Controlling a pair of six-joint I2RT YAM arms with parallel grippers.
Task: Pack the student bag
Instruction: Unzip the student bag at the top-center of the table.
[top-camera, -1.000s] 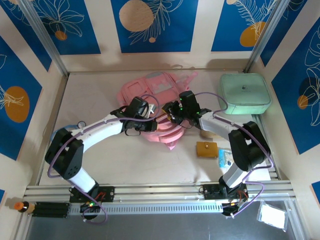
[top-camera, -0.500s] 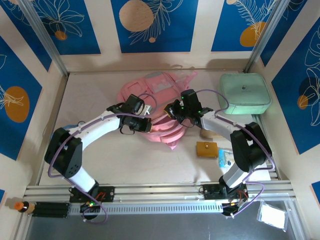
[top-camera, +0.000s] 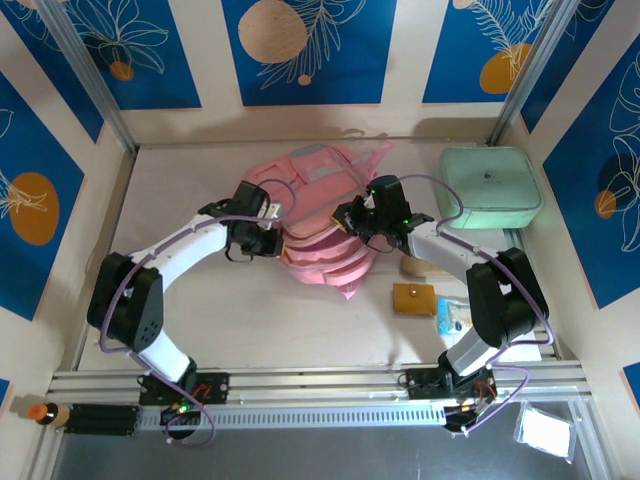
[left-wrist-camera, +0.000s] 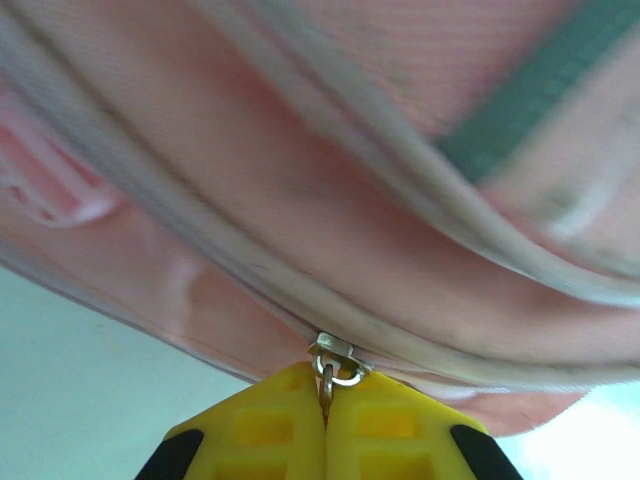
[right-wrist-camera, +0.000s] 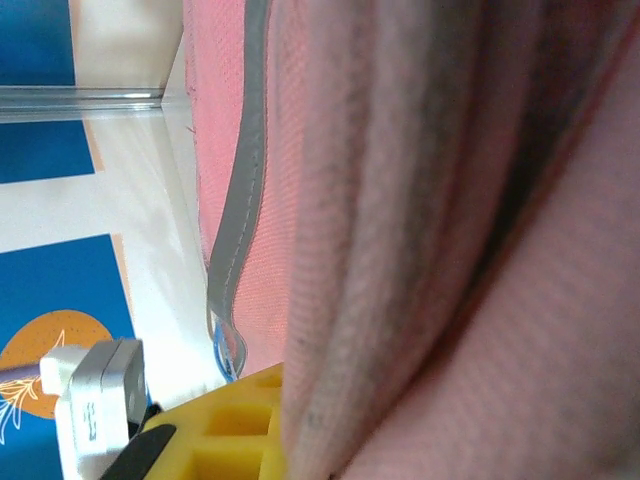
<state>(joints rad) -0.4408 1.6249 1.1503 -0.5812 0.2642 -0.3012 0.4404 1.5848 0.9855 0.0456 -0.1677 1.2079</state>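
Observation:
The student bag (top-camera: 318, 180), soft pink with grey trim, lies in the middle of the table. My left gripper (top-camera: 272, 241) is at the bag's left side. In the left wrist view the left gripper (left-wrist-camera: 325, 405) is shut on the small metal zipper pull (left-wrist-camera: 336, 366), which hangs from the slider on the grey zipper seam of the bag (left-wrist-camera: 330, 200). My right gripper (top-camera: 352, 222) is at the rim of the bag's open compartment. In the right wrist view a thick fold of the bag (right-wrist-camera: 450, 200) lies over one yellow finger (right-wrist-camera: 235, 435) and hides the other; the jaws are shut on that fabric.
A mint-green rounded case (top-camera: 489, 187) stands at the back right. Near the right arm lie a brown-orange pouch (top-camera: 413, 298), a small blue packet (top-camera: 450, 318) and a beige item (top-camera: 412, 268). Walls enclose the table on three sides.
My left gripper has drawn the zipper pull leftward along the bag. My right gripper has shut on the rim of the bag's open compartment and shifted slightly back and up.

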